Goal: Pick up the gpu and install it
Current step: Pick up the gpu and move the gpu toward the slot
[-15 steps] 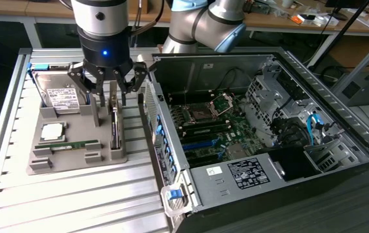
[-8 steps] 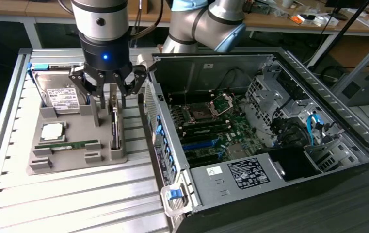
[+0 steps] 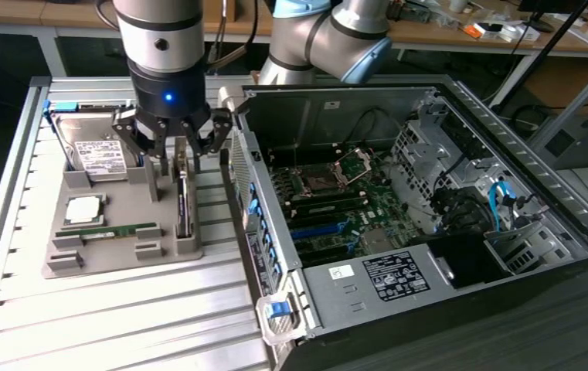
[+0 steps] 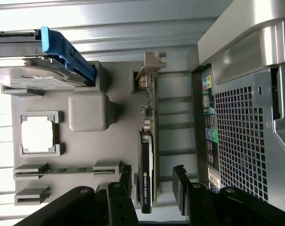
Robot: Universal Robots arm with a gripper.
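The gpu (image 3: 183, 202) stands on its edge in a slot of the grey holder tray (image 3: 118, 259), its silver bracket end (image 4: 151, 63) pointing away from the wrist. Its dark face and green board (image 4: 147, 155) run between my fingers. My gripper (image 3: 178, 158) hovers right over the card's end, open, with one finger (image 4: 126, 175) on each side of the gpu and a gap to each. In the wrist view the gripper (image 4: 153, 175) straddles the card without touching it. The open computer case (image 3: 541, 193) lies to the exterior view's right, its motherboard (image 3: 324, 209) exposed.
On the same tray rest a silver hard drive (image 3: 98, 151) with a blue rail (image 4: 67, 54), a square processor (image 3: 83, 207) and a slim green memory stick (image 3: 108, 229). The case's rear wall (image 4: 241, 141) stands close beside the card. Ribbed metal table (image 3: 118, 325) lies around.
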